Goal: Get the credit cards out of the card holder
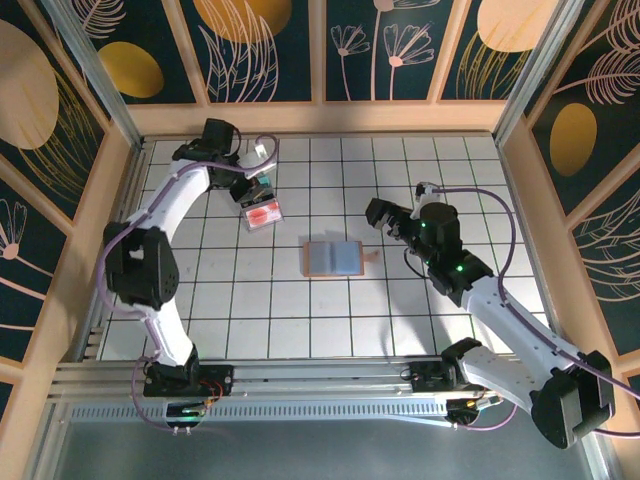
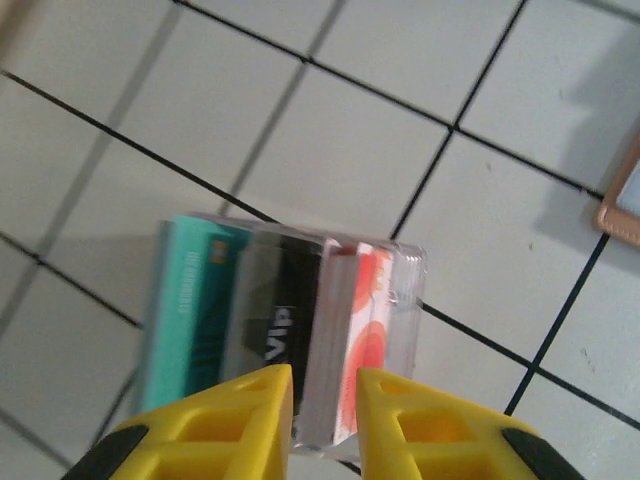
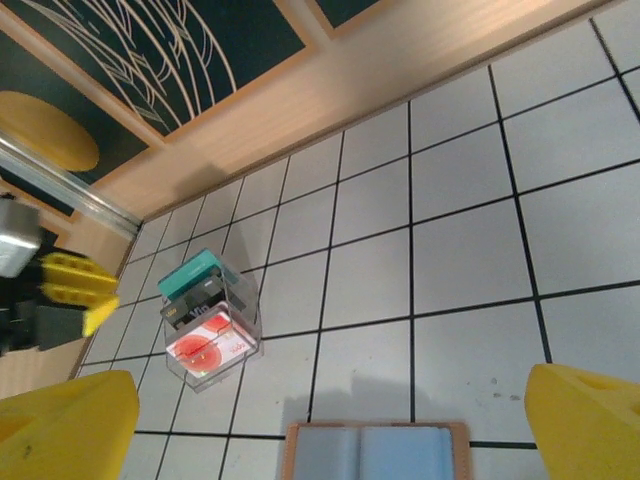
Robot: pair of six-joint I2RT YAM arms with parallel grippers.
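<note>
Credit cards (image 1: 262, 212), standing in a clear box on table (image 1: 400, 320); box end is straddled by narrowly parted left gripper (image 2: 323, 385). Card holder (image 1: 333, 258) is laid open mid-table; right gripper (image 3: 330, 410) is spread wide.

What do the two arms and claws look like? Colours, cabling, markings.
Left arm and right arm: white tubular links, black joints, purple cables looped alongside. Green light on the right forearm. Left claw and right claw: blocky yellow fingers.

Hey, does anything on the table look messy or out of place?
The cards stand neatly in rows in a clear box near the left gripper, the teal one in line at the back. The card holder lies open and flat mid-table; nothing stands out.
</note>
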